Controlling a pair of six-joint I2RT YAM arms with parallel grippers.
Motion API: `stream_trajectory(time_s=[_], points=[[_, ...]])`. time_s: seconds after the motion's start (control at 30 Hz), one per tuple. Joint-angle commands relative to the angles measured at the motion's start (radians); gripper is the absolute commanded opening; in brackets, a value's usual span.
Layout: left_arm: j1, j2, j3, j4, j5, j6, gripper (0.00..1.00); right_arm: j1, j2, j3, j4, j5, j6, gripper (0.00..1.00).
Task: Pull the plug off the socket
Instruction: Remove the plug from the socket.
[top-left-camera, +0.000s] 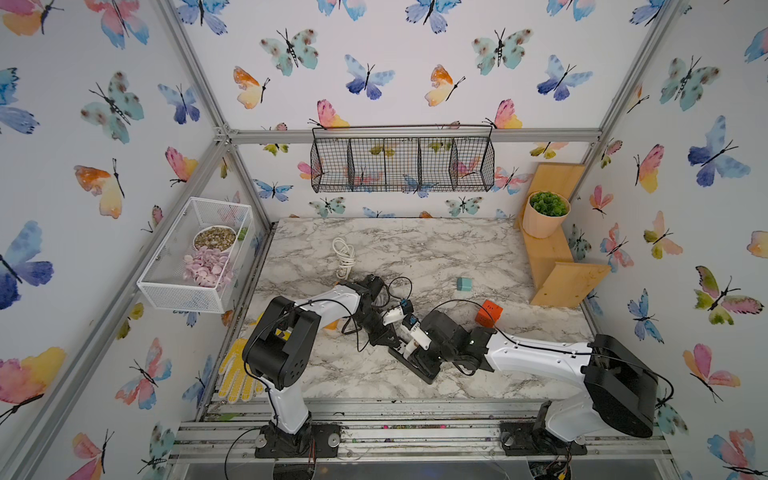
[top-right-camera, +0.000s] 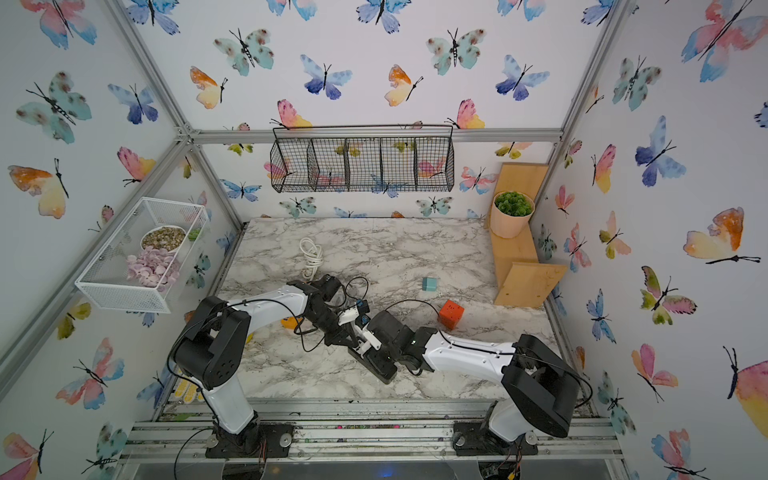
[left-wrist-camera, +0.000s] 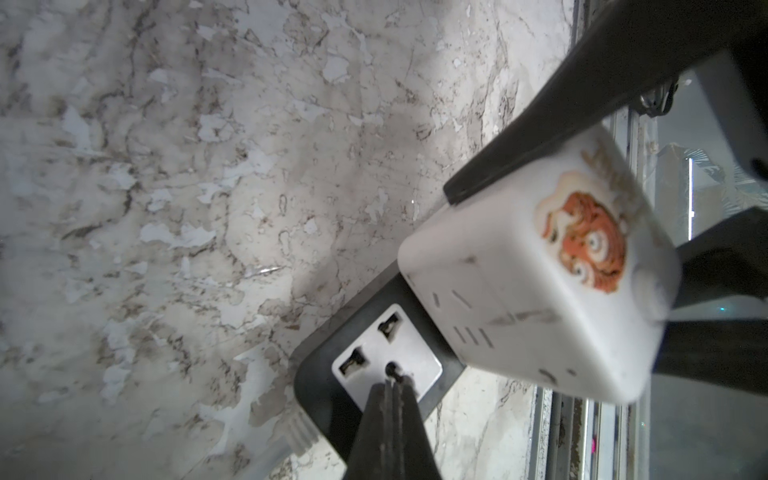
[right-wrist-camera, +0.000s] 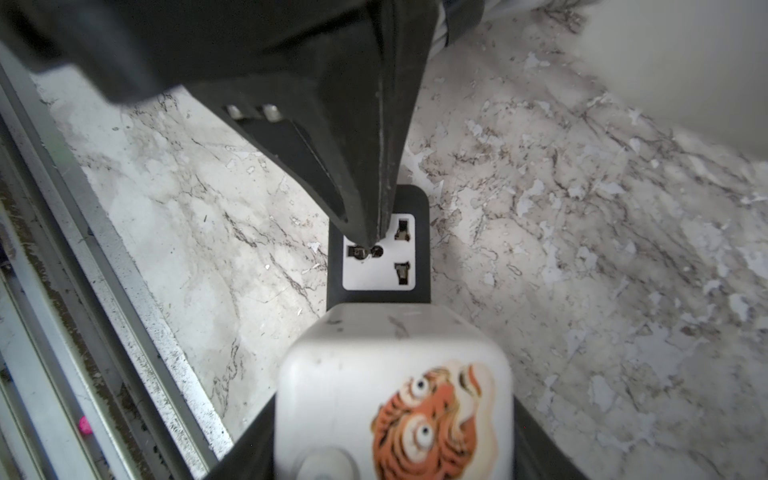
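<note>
Right wrist view: white cube plug (right-wrist-camera: 374, 357) clamped between fingers (right-wrist-camera: 245, 444) of right claw (right-wrist-camera: 392, 432), seated on black socket strip (right-wrist-camera: 419, 199) just beyond fingertips. Left claw (right-wrist-camera: 372, 241) shut, tips pressed on free outlet (right-wrist-camera: 399, 266) beside plug. Plug judged rigid, light, smooth-sided, possibly slippery; flat opposite sides best gripped, straight pull advised.

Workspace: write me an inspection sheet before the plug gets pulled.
Surface: marble table, worn patches.
Job's things: white plug at black socket strip, prongs hidden.
Clutter: orange cube, teal block, yellow glove.
Grippers: left pincer shut, tips on strip's face; right pincer clamped on plug.
Cables: white coiled cord lying loose; black arm cables looping.
Surroundings: black wire basket, white mesh basket, potted plant on wooden shelf.
</note>
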Motion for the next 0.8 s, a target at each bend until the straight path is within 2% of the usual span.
stream_trajectory(time_s=[0.0, 0.3, 0.77], points=[[-0.017, 0.052, -0.007, -0.064, -0.088, -0.015, 0.00, 0.006, -0.001, -0.013, 0.053, 0.022, 0.033, 0.01], [-0.066, 0.079, -0.058, -0.021, -0.247, -0.032, 0.00, 0.006, -0.062, -0.011, 0.053, 0.100, 0.061, 0.01], [-0.098, 0.114, -0.098, 0.038, -0.357, -0.065, 0.00, 0.022, -0.133, 0.025, 0.033, 0.179, 0.060, 0.01]])
